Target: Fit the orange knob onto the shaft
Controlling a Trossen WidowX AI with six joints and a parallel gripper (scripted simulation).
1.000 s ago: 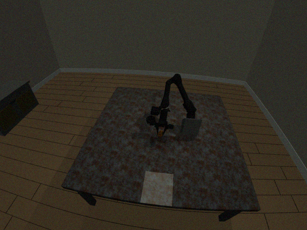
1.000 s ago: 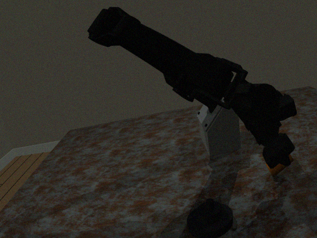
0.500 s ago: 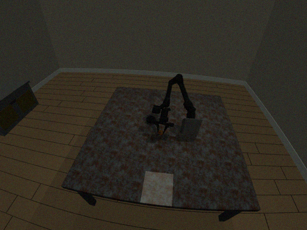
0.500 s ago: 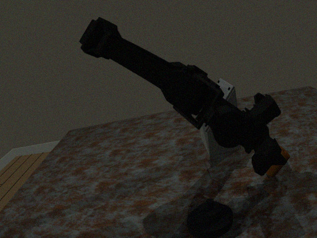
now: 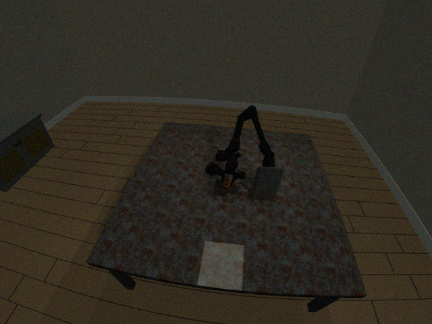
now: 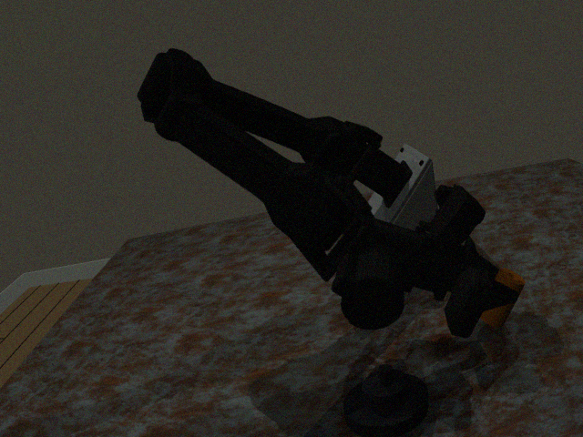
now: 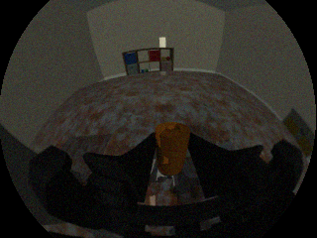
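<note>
The orange knob (image 5: 227,183) (image 6: 496,316) (image 7: 172,151) is held off the table, strongly tilted. Its ring-shaped end faces the top view. My gripper (image 5: 227,179) (image 6: 506,297) (image 7: 170,135) is shut on the knob, with a finger on each side of it, and points slantwise outward. The dark round pedestal (image 6: 385,409) stands on the table, with a stub on top, at the bottom of the exterior view. The knob is up and to the right of it there, clearly apart. The shaft's flat side cannot be made out. I cannot make out the pedestal in the wrist view.
The mottled table (image 5: 174,223) (image 6: 188,320) (image 7: 124,99) carries the arm's grey slanted base (image 5: 268,184) (image 6: 419,202). A pale rectangle (image 5: 221,264) lies at the table's front edge. A cabinet (image 5: 25,150) stands left of the table. A shelf (image 7: 148,49) is far off in the wrist view.
</note>
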